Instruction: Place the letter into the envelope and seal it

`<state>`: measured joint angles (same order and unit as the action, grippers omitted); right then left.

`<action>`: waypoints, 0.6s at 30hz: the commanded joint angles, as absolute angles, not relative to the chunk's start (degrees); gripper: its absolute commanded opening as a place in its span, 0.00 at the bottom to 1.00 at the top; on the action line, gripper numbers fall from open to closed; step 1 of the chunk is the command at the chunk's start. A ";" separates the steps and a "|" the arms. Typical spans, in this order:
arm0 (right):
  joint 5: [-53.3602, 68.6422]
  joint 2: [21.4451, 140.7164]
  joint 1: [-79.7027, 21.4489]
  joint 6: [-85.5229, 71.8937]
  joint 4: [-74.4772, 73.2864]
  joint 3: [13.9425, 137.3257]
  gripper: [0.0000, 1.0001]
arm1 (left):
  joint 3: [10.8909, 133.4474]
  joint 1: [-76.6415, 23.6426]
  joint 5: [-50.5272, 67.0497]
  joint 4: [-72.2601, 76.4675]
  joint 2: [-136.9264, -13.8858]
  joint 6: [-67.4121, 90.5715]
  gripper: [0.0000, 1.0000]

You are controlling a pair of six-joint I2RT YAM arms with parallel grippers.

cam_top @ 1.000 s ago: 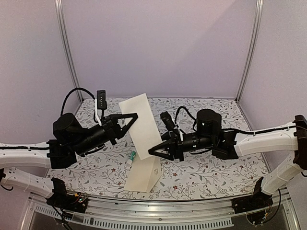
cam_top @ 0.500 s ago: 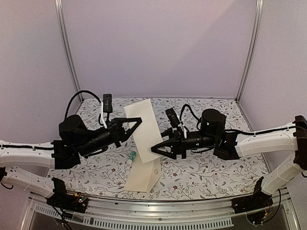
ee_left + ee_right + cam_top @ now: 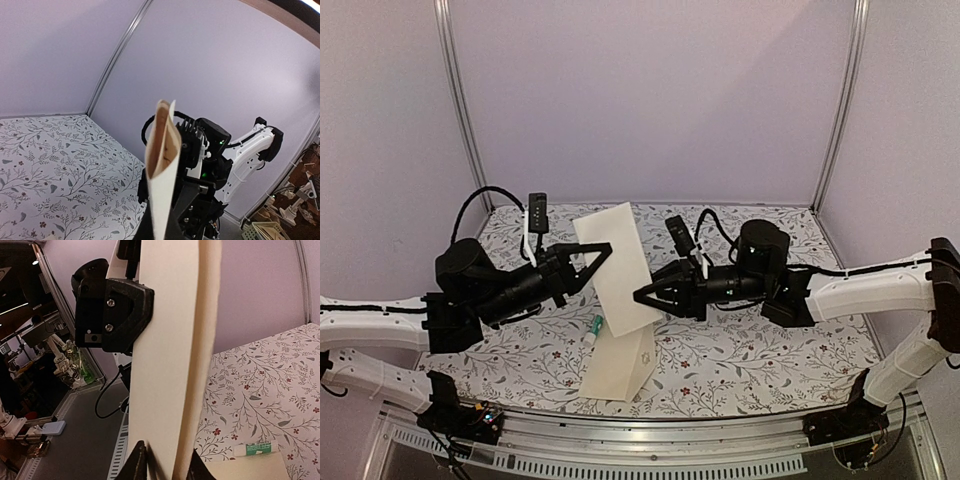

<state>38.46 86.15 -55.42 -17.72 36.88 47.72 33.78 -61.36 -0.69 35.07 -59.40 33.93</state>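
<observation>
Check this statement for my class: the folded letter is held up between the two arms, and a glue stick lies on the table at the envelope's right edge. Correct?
Not quite. The glue stick lies at the left edge of the envelope, not the right; the top external view shows it. The rest, about the letter, is right.

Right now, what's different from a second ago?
The right tool shifted a little and closed partway around the lower edge of the letter; before, it gaped open. The left tool still pinches the top edge. The envelope and glue stick stayed on the table.
</observation>
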 commanded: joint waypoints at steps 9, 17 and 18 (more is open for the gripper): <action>41.91 86.20 -53.06 -17.11 36.26 52.95 0.58 | 35.31 -61.94 2.18 36.28 -62.10 33.48 0.00; 45.64 89.00 -51.53 -17.51 36.13 55.50 0.36 | 35.39 -61.92 2.71 35.37 -61.44 32.86 0.00; 46.36 89.17 -51.46 -17.54 36.13 55.61 0.35 | 35.39 -61.89 2.87 35.44 -61.47 32.61 0.00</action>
<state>43.33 87.26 -52.05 -17.21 36.56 54.24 33.98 -61.36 2.11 35.18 -61.93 33.87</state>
